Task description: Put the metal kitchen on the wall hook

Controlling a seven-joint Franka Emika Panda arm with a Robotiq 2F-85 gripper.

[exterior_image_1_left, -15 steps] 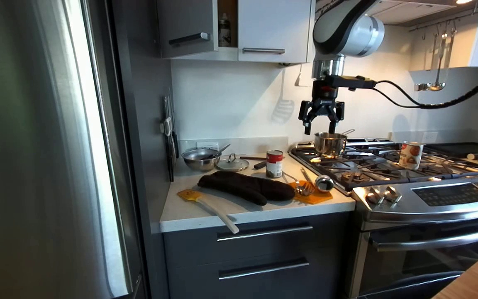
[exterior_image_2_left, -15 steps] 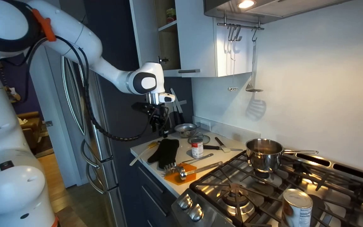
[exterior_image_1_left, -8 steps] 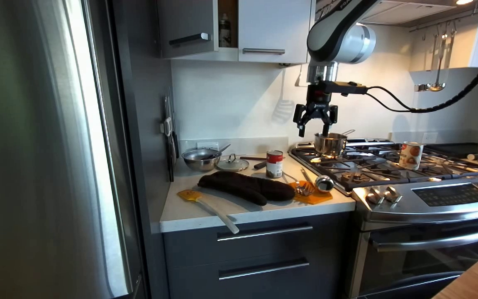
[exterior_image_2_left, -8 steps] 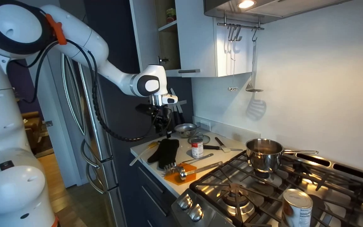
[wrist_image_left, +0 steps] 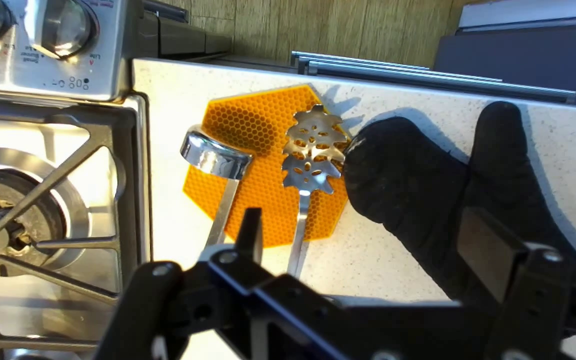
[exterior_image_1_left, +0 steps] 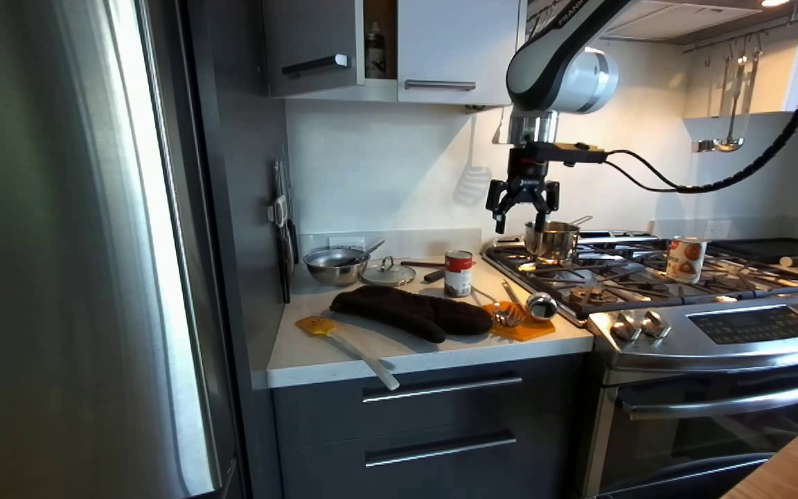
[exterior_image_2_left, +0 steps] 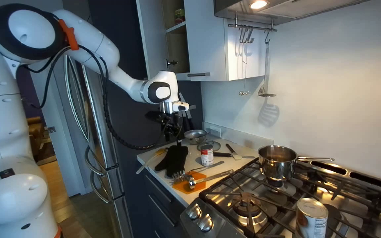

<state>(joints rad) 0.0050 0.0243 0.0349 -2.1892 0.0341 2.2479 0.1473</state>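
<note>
Two metal kitchen utensils lie on an orange honeycomb mat (wrist_image_left: 263, 210): a ladle (wrist_image_left: 216, 155) and a toothed slotted server (wrist_image_left: 313, 150), both with handles running under my gripper in the wrist view. The ladle (exterior_image_1_left: 542, 305) and server (exterior_image_2_left: 179, 177) also show in exterior views. Bare wall hooks (exterior_image_2_left: 246, 34) hang from a rail (exterior_image_2_left: 252, 27) below the hood. A slotted spatula (exterior_image_2_left: 266, 72) hangs from another hook there. My gripper (exterior_image_1_left: 520, 225) is open and empty, above the counter. In the wrist view its fingers (wrist_image_left: 370, 242) stand wide apart, with the server's handle between them.
A black oven mitt (wrist_image_left: 408, 180) lies beside the mat. A can (exterior_image_1_left: 458, 274), glass lid (exterior_image_1_left: 388, 272), metal bowl (exterior_image_1_left: 335, 266) and yellow brush (exterior_image_1_left: 347, 346) stand or lie on the counter. A pot (exterior_image_2_left: 277, 162) and a can (exterior_image_2_left: 311, 218) stand on the stove.
My gripper has moved lower, leftward in one exterior picture and slightly rightward in the remaining one. It stays open. The utensils have not moved.
</note>
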